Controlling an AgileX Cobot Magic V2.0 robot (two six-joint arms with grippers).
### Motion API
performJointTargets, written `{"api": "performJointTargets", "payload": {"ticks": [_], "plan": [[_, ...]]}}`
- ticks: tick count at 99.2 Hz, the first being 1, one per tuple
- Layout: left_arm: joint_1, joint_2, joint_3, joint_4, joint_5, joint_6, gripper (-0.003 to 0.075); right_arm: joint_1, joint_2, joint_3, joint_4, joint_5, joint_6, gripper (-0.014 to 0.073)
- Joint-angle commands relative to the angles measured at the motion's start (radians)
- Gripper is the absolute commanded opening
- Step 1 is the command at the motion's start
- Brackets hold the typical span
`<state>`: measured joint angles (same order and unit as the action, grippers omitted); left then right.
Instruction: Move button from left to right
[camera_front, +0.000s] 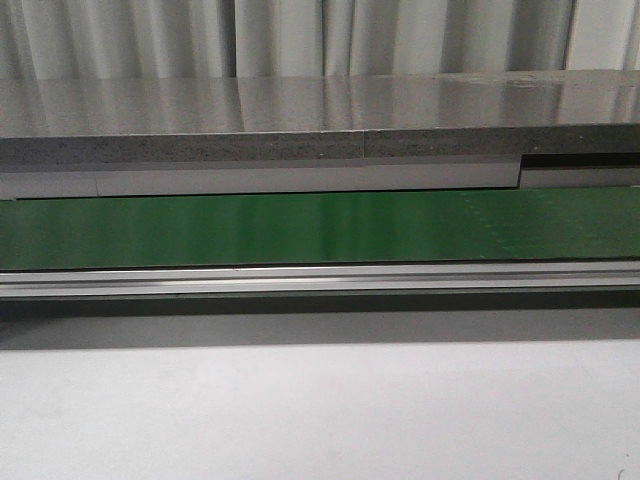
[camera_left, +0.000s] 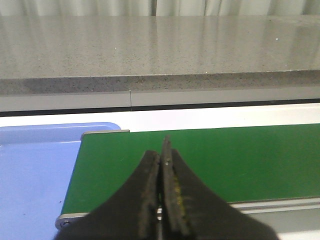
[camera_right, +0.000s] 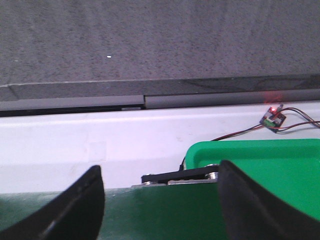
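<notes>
The button is out of view in all three views. My left gripper (camera_left: 163, 155) is shut with nothing between its black fingers, hovering over the left end of the green conveyor belt (camera_left: 225, 160). In the right wrist view my right gripper (camera_right: 160, 192) stands open and empty above the belt's right end (camera_right: 165, 212). Neither gripper shows in the front view, where the belt (camera_front: 320, 228) runs bare across the frame.
A blue tray (camera_left: 35, 175) lies beside the belt's left end. At the right end sits a green tray (camera_right: 260, 165), with a small sensor board (camera_right: 273, 118) with a red light and its wires behind it. A grey stone ledge (camera_front: 300, 120) runs behind the belt.
</notes>
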<state>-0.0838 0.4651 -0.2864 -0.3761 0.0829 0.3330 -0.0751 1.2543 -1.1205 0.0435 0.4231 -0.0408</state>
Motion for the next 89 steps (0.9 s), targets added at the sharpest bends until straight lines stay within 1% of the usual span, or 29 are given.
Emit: {"api": "performJointTargets", "payload": {"ticks": [1, 29, 41, 46, 53, 60, 67, 77, 86, 89], "plan": [[-0.010, 0.003, -0.030, -0.008, -0.083, 0.001, -0.0020, 0.027, -0.109, 0.068, 0.005, -0.121, -0.003, 0.0486], [-0.010, 0.003, -0.030, -0.008, -0.083, 0.001, -0.0020, 0.077, -0.410, 0.414, 0.016, -0.241, -0.003, 0.0486], [-0.010, 0.003, -0.030, -0.008, -0.083, 0.001, -0.0020, 0.077, -0.545, 0.530, 0.025, -0.256, -0.003, 0.0486], [-0.010, 0.003, -0.030, -0.008, -0.083, 0.001, -0.0020, 0.077, -0.600, 0.568, 0.028, -0.254, -0.003, 0.0471], [-0.010, 0.003, -0.030, -0.008, -0.083, 0.001, -0.0020, 0.077, -0.674, 0.617, 0.031, -0.254, -0.003, 0.0401], [-0.010, 0.003, -0.030, -0.008, -0.083, 0.001, -0.0020, 0.077, -0.741, 0.652, 0.031, -0.255, -0.003, 0.0293], [-0.010, 0.003, -0.030, -0.008, -0.083, 0.001, -0.0020, 0.077, -0.796, 0.675, 0.031, -0.255, -0.003, 0.0167], [-0.010, 0.003, -0.030, -0.008, -0.083, 0.001, -0.0020, 0.077, -0.842, 0.687, 0.032, -0.249, -0.003, 0.0029], [-0.010, 0.003, -0.030, -0.008, -0.083, 0.001, -0.0020, 0.077, -0.848, 0.687, 0.032, -0.242, -0.003, -0.0062], [-0.010, 0.003, -0.030, -0.008, -0.083, 0.001, -0.0020, 0.077, -0.848, 0.687, 0.032, -0.242, -0.003, -0.0073]]}}
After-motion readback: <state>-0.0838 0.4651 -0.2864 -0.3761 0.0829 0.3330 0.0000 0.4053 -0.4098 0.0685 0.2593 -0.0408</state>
